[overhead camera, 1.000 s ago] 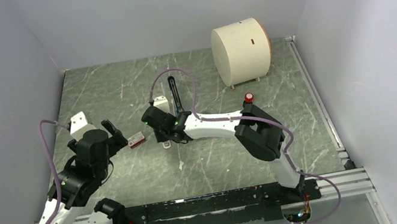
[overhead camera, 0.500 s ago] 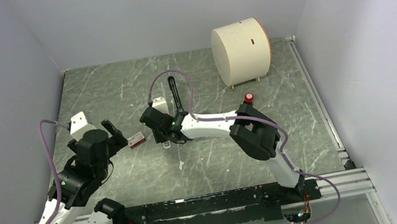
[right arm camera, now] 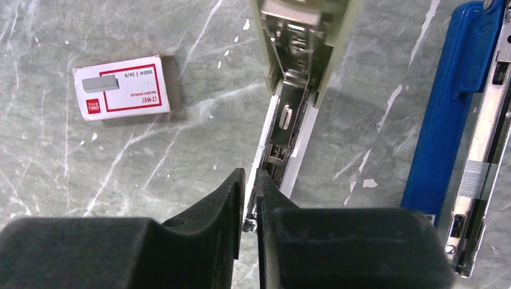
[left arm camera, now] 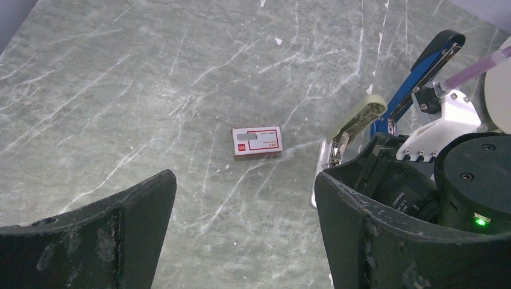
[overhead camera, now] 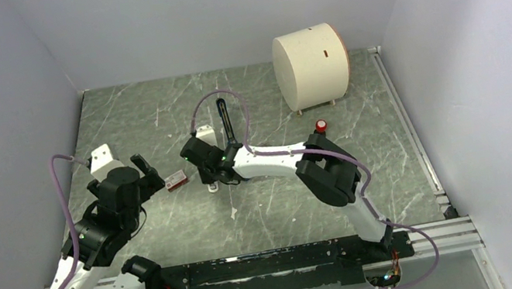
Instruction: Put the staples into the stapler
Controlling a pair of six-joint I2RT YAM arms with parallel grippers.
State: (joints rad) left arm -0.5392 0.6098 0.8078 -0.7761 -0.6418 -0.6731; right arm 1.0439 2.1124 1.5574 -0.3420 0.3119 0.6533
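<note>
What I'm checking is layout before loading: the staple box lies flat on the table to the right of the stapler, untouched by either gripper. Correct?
Not quite. The staple box lies flat and untouched, but left of the stapler, not right; the right wrist view shows it.

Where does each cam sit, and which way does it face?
Top: fixed above and behind the bases, looking down at the table; left arm and right arm both show.
Left wrist: looks forward and down through the open left gripper at the staple box; right arm at right.
Right wrist: looks down past the right gripper, pinched on the beige stapler; blue stapler at right.
Shared: both wrist views show the box and both staplers.
</note>
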